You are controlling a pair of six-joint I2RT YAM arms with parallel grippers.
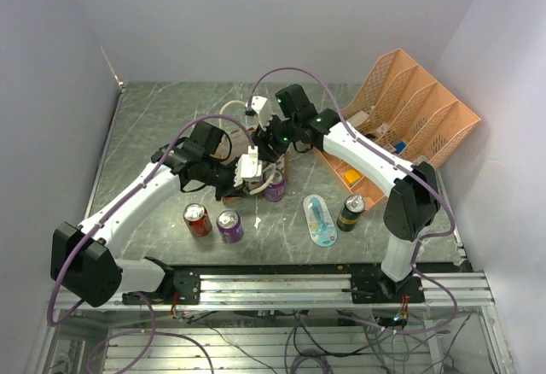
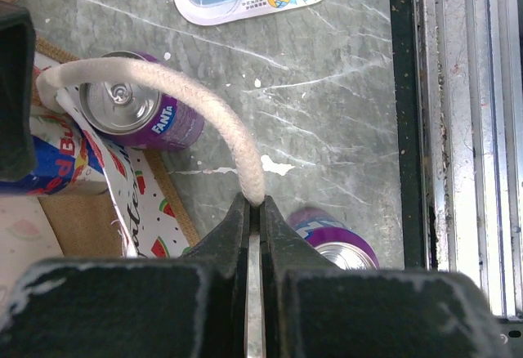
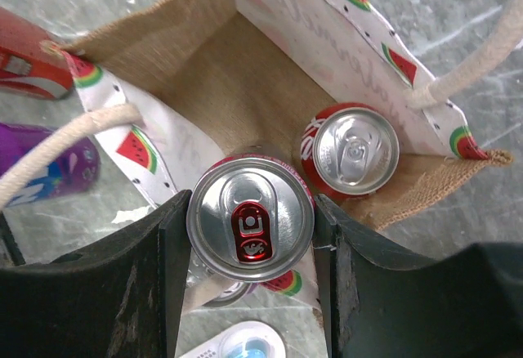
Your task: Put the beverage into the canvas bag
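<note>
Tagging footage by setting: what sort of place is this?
Probably a robotics lab test cell, not a home: plain white panels box in the table, two robot arms bolt to an aluminium rail, loose cables hang below.

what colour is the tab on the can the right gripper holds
Red tab, silver lid; right wrist view shows it best.
</note>
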